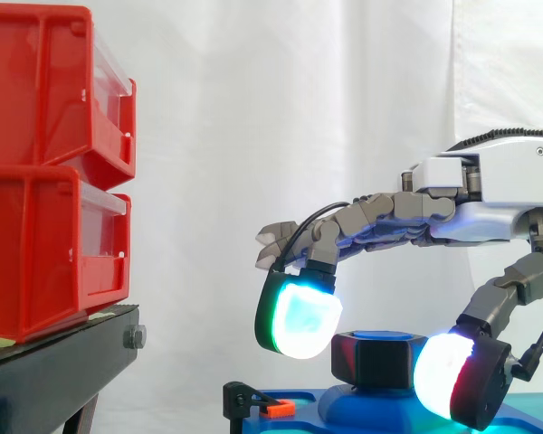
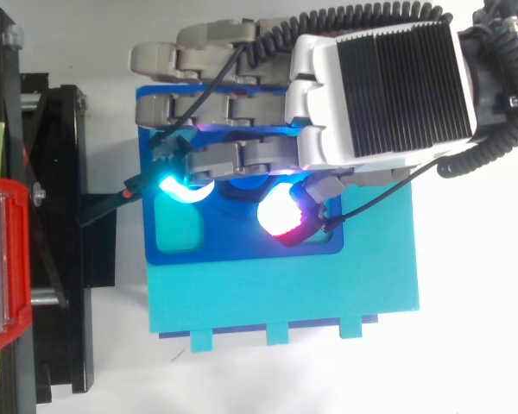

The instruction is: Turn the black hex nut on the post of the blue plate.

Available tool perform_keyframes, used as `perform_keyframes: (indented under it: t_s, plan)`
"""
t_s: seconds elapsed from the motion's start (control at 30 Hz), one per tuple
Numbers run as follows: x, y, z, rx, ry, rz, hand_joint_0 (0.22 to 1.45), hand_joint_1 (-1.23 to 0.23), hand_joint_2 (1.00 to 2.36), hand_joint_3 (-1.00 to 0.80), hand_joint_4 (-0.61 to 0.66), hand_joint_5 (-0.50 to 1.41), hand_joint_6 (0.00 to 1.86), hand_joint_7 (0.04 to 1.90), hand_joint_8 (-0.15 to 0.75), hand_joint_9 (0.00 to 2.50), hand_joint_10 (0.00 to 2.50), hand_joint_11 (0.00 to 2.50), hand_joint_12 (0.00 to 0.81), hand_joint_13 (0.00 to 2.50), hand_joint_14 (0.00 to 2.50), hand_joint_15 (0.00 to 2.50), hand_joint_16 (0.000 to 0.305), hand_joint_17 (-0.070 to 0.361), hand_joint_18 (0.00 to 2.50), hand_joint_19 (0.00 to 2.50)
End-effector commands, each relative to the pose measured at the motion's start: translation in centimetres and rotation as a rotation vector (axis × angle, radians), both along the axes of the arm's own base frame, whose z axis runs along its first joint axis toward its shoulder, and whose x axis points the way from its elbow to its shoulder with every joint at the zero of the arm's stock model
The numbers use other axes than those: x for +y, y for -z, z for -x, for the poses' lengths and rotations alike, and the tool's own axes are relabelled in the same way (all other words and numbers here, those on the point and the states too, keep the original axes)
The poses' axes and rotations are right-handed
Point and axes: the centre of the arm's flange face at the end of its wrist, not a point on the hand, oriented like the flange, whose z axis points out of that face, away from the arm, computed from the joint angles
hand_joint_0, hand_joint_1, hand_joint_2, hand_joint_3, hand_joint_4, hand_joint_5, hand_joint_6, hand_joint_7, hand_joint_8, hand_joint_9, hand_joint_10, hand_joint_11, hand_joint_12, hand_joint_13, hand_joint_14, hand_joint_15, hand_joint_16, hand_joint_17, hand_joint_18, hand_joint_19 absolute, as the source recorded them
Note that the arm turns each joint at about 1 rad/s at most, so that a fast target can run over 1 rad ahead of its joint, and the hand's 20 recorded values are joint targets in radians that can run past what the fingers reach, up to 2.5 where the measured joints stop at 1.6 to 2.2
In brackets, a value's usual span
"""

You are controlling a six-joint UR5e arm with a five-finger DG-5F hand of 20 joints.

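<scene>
The black hex nut (image 1: 380, 360) sits on the blue plate's (image 2: 242, 247) post, directly below the hand (image 1: 489, 194) — its axis is upright, so my twist goes around that. The hand is curled down over it: cyan pad (image 1: 300, 318) at the nut's left, thumb pad (image 1: 452, 378) against its right — a light pinch, I judge.

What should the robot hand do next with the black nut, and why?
Probably twist: glowing pads of the robot hand seem to pinch the black hex nut from both sides on the blue plate, so turning comes next.
</scene>
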Motion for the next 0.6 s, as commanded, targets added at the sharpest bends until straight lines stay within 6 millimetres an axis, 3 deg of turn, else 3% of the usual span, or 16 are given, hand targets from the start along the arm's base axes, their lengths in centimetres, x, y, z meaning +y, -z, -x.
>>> perform_keyframes:
  t_s: [0.0, 0.3, 0.57]
  plan:
    - [-0.10, 0.06, 0.05, 0.003, 0.001, 0.000, 0.53, -0.78, 1.00, -0.50, 0.14, -0.27, 0.50, 0.88, 0.039, 0.11, 0.00, 0.32, 0.247, 0.05, 0.00, 0.03, 0.036, 0.080, 0.14, 0.22]
    - [-0.57, 0.09, 0.23, 0.012, 0.001, 0.000, 0.50, -0.76, 1.00, -0.50, 0.22, -0.23, 0.50, 0.91, 0.052, 0.15, 0.00, 0.33, 0.259, 0.07, 0.00, 0.02, 0.037, 0.084, 0.17, 0.22]
    - [-0.68, 0.18, 0.30, 0.015, 0.003, 0.000, 0.46, -0.71, 1.00, -0.50, 0.38, -0.13, 0.50, 1.03, 0.060, 0.18, 0.00, 0.41, 0.271, 0.08, 0.00, 0.03, 0.040, 0.089, 0.16, 0.22]
